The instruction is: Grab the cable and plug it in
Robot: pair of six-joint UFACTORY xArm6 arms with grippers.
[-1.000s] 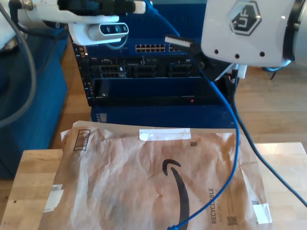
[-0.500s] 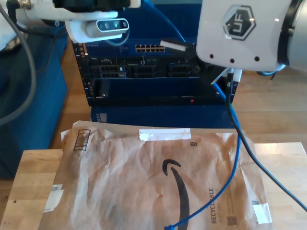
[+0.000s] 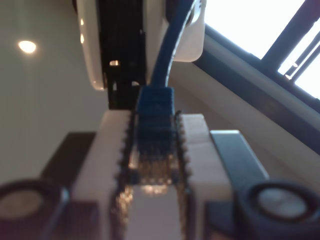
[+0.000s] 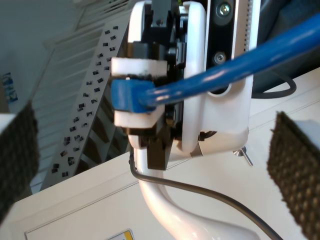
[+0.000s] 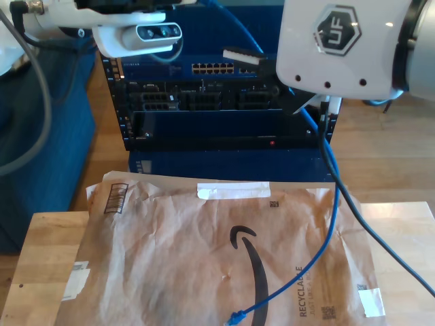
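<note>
A: Where is the cable (image 5: 331, 204) now?

B: One plug (image 3: 154, 130) is pinched between the white pads of my first hand (image 3: 155, 150). From there the cable runs down in the exterior view, across the brown paper mailer (image 5: 204, 258) on the counter (image 5: 41, 244), and its free plug (image 5: 236, 316) lies on the mailer near the bottom edge.

A: And my second hand (image 4: 150, 150)?

B: Its pads (image 4: 292, 165) are spread wide and hold nothing. It looks at the first hand and the cable from close by.

A: What can go wrong?

B: I think the plug may meet the switch (image 5: 217, 68) ports crooked, because the first hand is tilted and the cable pulls sideways. Then the plug can slip in the pads. Also the hanging part may catch on the black cable (image 5: 380, 244).

A: How does the arm stand?

B: The big white arm (image 5: 340, 44) is high at the exterior view's right, before the rack (image 5: 204, 129).
</note>
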